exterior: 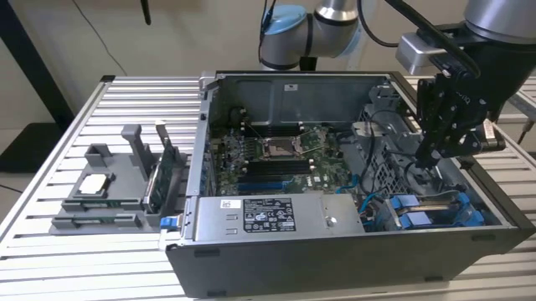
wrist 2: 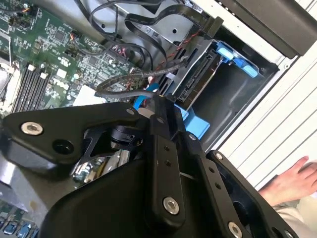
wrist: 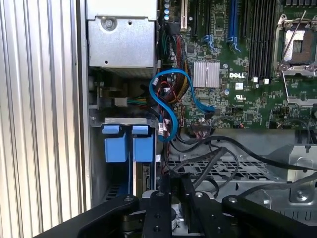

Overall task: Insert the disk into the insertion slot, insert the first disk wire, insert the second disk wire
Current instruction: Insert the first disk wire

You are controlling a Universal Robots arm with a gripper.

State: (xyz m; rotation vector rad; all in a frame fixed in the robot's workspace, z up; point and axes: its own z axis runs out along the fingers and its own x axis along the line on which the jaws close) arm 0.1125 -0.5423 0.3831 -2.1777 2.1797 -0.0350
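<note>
Deep in the case [exterior: 335, 266], gripper [exterior: 428, 158] fingers [wrist 2: 166, 131] part open, tips lost among black wires [wrist: 218, 148]; disk [wrist 2: 199, 74] mostly hidden.

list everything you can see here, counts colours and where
computer case: one, dark grey, open, on table
table: one, silver slats
motherboard: one, green, in case
power supply: one, silver, in case
insertion slot: one, blue tabs, case's corner, exterior view's right
cable: one, blue, looped by motherboard
parts holder: one, grey, exterior view's left
circuit card: one, green, upright in holder
hand: one, outside the case
robot arm: one, grey and blue, behind case
gripper: one, black, inside case near slot
</note>
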